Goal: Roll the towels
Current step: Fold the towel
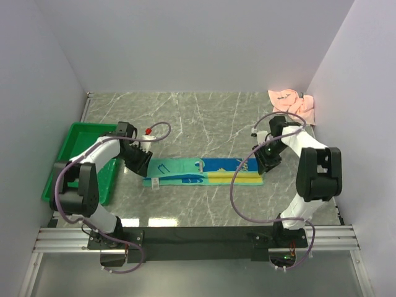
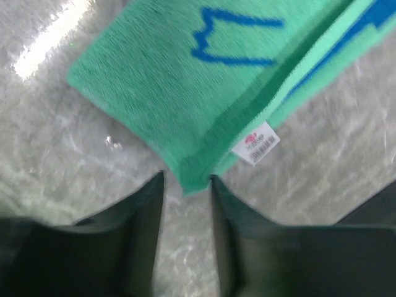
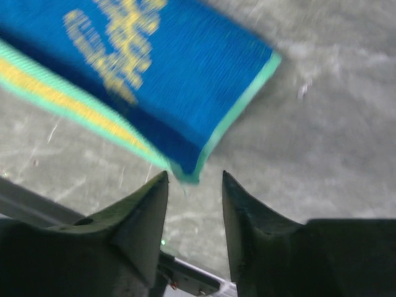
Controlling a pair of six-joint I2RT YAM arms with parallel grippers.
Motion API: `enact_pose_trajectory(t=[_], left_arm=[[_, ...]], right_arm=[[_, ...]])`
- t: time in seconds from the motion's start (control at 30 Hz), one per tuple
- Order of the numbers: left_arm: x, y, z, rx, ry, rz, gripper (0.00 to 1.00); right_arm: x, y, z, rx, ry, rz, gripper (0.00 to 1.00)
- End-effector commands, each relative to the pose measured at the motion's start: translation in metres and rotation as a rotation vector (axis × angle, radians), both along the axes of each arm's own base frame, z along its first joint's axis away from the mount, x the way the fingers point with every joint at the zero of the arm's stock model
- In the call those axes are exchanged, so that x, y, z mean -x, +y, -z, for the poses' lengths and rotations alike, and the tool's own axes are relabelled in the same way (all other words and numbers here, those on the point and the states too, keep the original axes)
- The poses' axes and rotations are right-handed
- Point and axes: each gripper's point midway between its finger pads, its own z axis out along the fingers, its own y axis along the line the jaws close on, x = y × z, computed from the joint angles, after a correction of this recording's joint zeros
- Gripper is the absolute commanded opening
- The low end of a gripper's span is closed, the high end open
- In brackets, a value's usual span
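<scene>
A long folded towel (image 1: 204,172), green at its left end and blue with yellow at its right, lies flat across the middle of the table. My left gripper (image 1: 144,167) is at its left end. In the left wrist view the green corner (image 2: 189,179) with a white label (image 2: 255,143) sits just at the tips of the open left gripper (image 2: 187,180). My right gripper (image 1: 264,166) is at the towel's right end. In the right wrist view the blue corner (image 3: 185,168) sits just between the tips of the open right gripper (image 3: 195,177). Neither gripper holds the cloth.
A crumpled pink towel (image 1: 292,105) lies at the back right corner by the wall. A green tray (image 1: 77,131) stands at the left, under the left arm. White walls close in the marble table on three sides.
</scene>
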Motion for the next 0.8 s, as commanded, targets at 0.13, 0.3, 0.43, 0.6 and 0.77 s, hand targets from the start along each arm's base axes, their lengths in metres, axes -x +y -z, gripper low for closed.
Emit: enact_pose_trajectory(t=[0.13, 0.3, 0.43, 0.6, 0.77], left_arm=[[0.025, 0.001, -0.037, 0.016, -0.093, 0.121, 0.50], [0.012, -0.004, -0.040, 0.040, -0.122, 0.092, 0.45], [-0.007, -0.010, -0.039, 0.058, -0.129, 0.051, 0.41], [-0.010, -0.018, -0.026, 0.068, -0.098, 0.029, 0.36], [0.004, -0.010, 0.013, -0.025, -0.007, -0.010, 0.29]], right_arm=[[0.011, 0.001, -0.057, -0.027, -0.110, -0.086, 0.49], [-0.011, 0.016, -0.065, -0.101, -0.127, -0.023, 0.42], [-0.017, 0.033, -0.049, -0.134, -0.076, -0.018, 0.34], [-0.009, 0.038, -0.021, -0.096, -0.036, -0.028, 0.28], [-0.004, 0.031, 0.005, -0.031, 0.008, -0.009, 0.27]])
